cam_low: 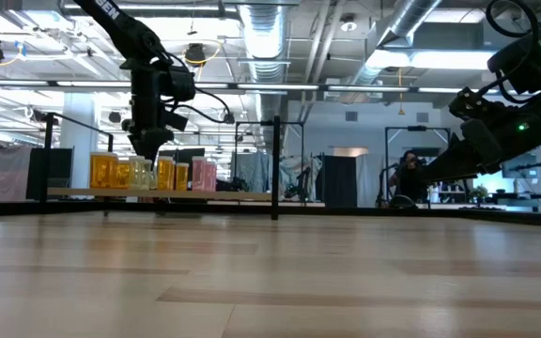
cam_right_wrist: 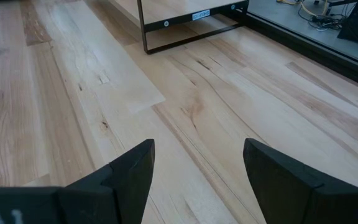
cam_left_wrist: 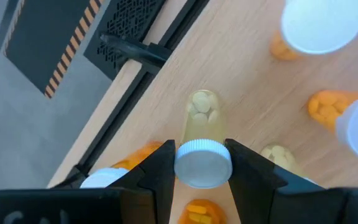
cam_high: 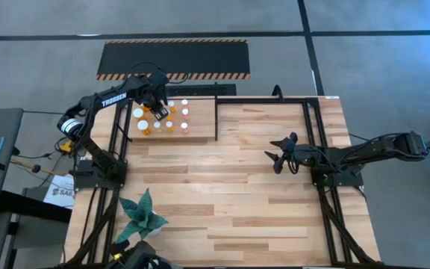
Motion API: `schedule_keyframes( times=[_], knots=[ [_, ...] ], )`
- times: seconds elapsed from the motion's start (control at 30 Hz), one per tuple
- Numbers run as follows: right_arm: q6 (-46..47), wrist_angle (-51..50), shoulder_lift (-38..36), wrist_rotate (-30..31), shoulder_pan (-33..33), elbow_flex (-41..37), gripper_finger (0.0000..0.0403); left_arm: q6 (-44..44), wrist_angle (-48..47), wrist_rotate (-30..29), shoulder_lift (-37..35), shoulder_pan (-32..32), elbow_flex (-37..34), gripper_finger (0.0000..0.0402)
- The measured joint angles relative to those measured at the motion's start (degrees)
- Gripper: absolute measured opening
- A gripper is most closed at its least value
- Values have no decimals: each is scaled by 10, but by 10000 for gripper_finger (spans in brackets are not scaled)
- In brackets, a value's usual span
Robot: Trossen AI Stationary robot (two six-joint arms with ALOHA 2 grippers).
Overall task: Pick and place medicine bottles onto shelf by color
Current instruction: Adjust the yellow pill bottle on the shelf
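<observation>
The shelf (cam_high: 200, 124), a light wooden board with black posts, stands at the table's far left. On it stand several medicine bottles (cam_high: 184, 112) with white caps, with orange bodies (cam_low: 107, 172) and pinkish bodies (cam_low: 203, 175). My left gripper (cam_left_wrist: 204, 157) reaches down among them and is shut on a pale yellow bottle (cam_left_wrist: 202, 121) with pale pills inside. Other orange bottles (cam_left_wrist: 328, 106) stand close around it. My right gripper (cam_high: 278, 158) waits open above the bare tabletop at the middle right, its fingers (cam_right_wrist: 132, 167) holding nothing. My left gripper pinches the pale yellow bottle by its white cap (cam_left_wrist: 204, 171) between the two fingers, one on each side. The fingers come steeply from above. The bottle stays upright below them; I cannot tell whether its base rests on the shelf board.
A black panel with hazard-striped edges (cam_high: 174, 58) lies on the floor beyond the table. A green plant (cam_high: 142, 213) stands at the near left. Bare wood tabletop (cam_high: 237, 202) spreads between the two arms. People (cam_low: 408, 175) show in the room behind.
</observation>
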Motion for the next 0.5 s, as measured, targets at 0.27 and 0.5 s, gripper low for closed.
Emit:
schedule_keyframes(
  times=[0.27,0.5],
  knots=[
    [0,0,0,0,0,0,270,-47,19,-9,0,0,0,118],
    [0,0,0,0,0,0,270,-93,25,-9,0,8,0,118]
  ],
)
